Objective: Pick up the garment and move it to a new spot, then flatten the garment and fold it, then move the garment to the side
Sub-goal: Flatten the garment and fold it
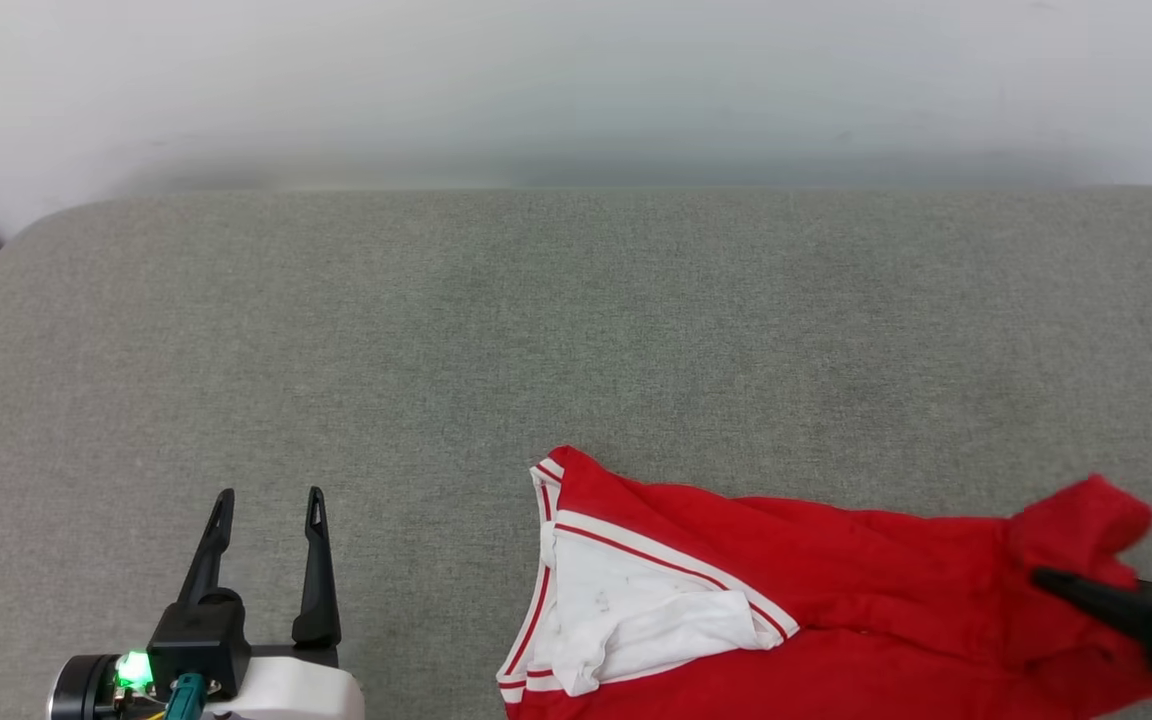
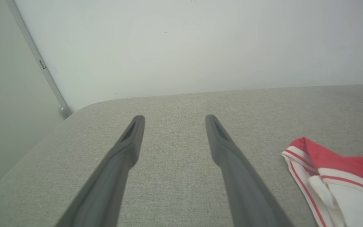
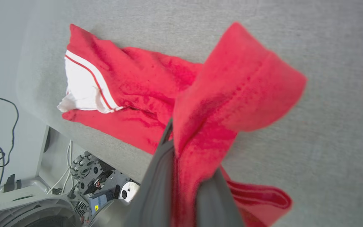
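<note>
The garment (image 1: 836,590) is a red shirt with a white sleeve (image 1: 626,600) and red-white striped trim, lying crumpled along the near edge of the grey cushion (image 1: 576,330). Its chest print is hidden. My right gripper (image 1: 1056,580) comes in from the right edge and is shut on a raised bunch of the red cloth (image 3: 219,104); that fabric drapes over the fingers (image 3: 156,176). My left gripper (image 1: 266,495) stands open over bare cushion to the left of the shirt, nothing between its fingers (image 2: 131,138). The shirt's striped corner (image 2: 298,154) shows to its right.
A pale wall (image 1: 576,80) rises behind the cushion's far edge. The cushion's rounded corner (image 1: 26,240) is at the far left. Past the near edge, the robot's base and cables (image 3: 83,176) show below.
</note>
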`<state>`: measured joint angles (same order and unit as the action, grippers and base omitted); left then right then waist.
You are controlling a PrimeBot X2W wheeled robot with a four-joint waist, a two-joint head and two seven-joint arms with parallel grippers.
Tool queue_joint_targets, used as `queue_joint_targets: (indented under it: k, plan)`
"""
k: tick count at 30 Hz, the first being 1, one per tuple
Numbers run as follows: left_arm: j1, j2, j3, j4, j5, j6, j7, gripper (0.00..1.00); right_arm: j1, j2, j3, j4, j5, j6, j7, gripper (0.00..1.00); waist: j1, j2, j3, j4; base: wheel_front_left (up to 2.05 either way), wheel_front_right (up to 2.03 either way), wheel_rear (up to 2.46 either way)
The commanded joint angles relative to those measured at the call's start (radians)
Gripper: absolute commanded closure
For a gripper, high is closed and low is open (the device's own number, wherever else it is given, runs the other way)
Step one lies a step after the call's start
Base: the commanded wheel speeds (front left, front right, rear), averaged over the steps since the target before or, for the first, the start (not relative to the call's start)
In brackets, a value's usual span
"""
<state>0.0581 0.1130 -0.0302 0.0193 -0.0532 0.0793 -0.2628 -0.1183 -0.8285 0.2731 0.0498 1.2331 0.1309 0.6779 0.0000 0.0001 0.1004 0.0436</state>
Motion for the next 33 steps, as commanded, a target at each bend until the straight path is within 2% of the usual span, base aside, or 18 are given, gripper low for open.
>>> queue_joint_targets:
  k: [1, 7, 13, 19, 23, 29, 33]
  plan:
    - [0.009, -0.009, 0.001, -0.004, 0.008, -0.006, -0.002, 0.0, -0.014, 0.027, 0.01, -0.064, 0.007, 0.0, 0.023, 1.0, 0.0, -0.0001, 0.001, 0.0, 0.0, 0.0, 0.0]
    - [-0.02, -0.025, -0.002, -0.006, 0.012, -0.019, -0.002, 0.0, -0.106, 0.116, 0.075, -0.197, -0.062, 0.0, 0.098, 1.0, 0.0, -0.0001, 0.03, 0.016, 0.0, 0.0, 0.0]
    - [-0.044, -0.037, 0.0, -0.007, 0.016, -0.028, -0.003, 0.0, -0.241, 0.224, 0.181, -0.187, -0.149, 0.0, 0.153, 1.0, 0.0, -0.0001, 0.063, 0.034, 0.0, 0.0, 0.0]
    - [-0.072, -0.046, 0.001, -0.004, 0.015, -0.036, -0.002, 0.0, -0.386, 0.336, 0.329, -0.088, -0.238, 0.0, 0.165, 1.0, 0.0, -0.0001, 0.103, 0.055, 0.0, 0.0, 0.0]
    - [-0.091, -0.051, -0.002, -0.002, 0.016, -0.043, -0.002, 0.0, -0.448, 0.387, 0.437, 0.015, -0.285, 0.0, 0.155, 1.0, 0.0, -0.0001, 0.129, 0.065, 0.0, 0.0, 0.0]
    - [-0.118, -0.057, -0.008, 0.009, 0.013, -0.049, -0.002, 0.0, -0.505, 0.439, 0.572, 0.202, -0.354, 0.0, 0.074, 1.0, 0.0, -0.0001, 0.161, 0.08, 0.0, 0.0, 0.0]
    - [-0.127, -0.059, -0.006, 0.015, 0.01, -0.05, -0.002, 0.0, -0.52, 0.452, 0.634, 0.272, -0.344, -0.001, -0.001, 1.0, 0.0, -0.0001, 0.163, 0.081, 0.0, 0.0, 0.0]
